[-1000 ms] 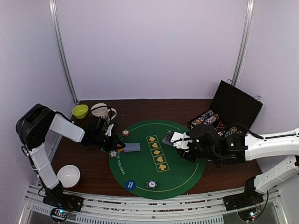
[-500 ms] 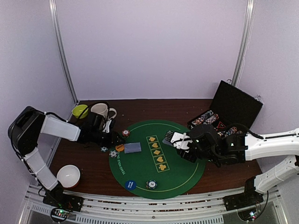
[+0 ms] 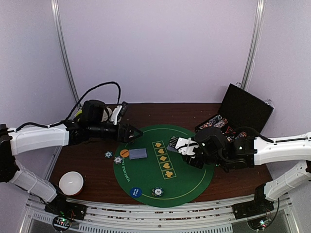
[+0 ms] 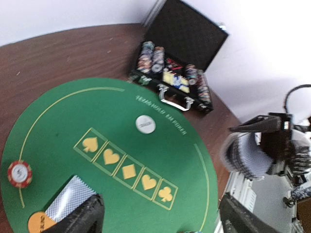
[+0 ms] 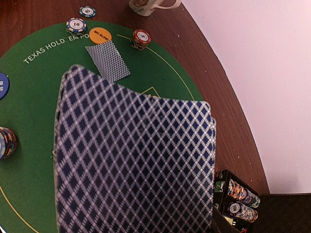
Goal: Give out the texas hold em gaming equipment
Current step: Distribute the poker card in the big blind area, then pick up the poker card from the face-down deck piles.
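My left gripper (image 3: 132, 134) hangs open and empty over the far left rim of the green mat (image 3: 187, 182). In its wrist view (image 4: 160, 224) a face-down card (image 4: 70, 199), an orange disc (image 4: 38, 223), a red chip (image 4: 19, 173) and a white disc (image 4: 145, 124) lie below. My right gripper (image 3: 184, 145) is shut on a fanned deck of playing cards (image 5: 136, 165) above the mat's right side. Two striped chips (image 3: 118, 159) (image 3: 108, 155) lie at the mat's left edge. A blue disc (image 3: 136, 192) and a chip stack (image 3: 157, 191) sit near the front.
An open black case (image 3: 243, 114) with rows of chips (image 3: 214, 124) stands at the back right. A white bowl (image 3: 71, 183) sits at the front left. A mug (image 3: 104, 113) is partly hidden behind the left arm. Brown table (image 3: 160, 111) surrounds the mat.
The left gripper opened, left the orange disc on the mat beside the face-down card, then rose and swung toward the far side. The right arm stayed still.
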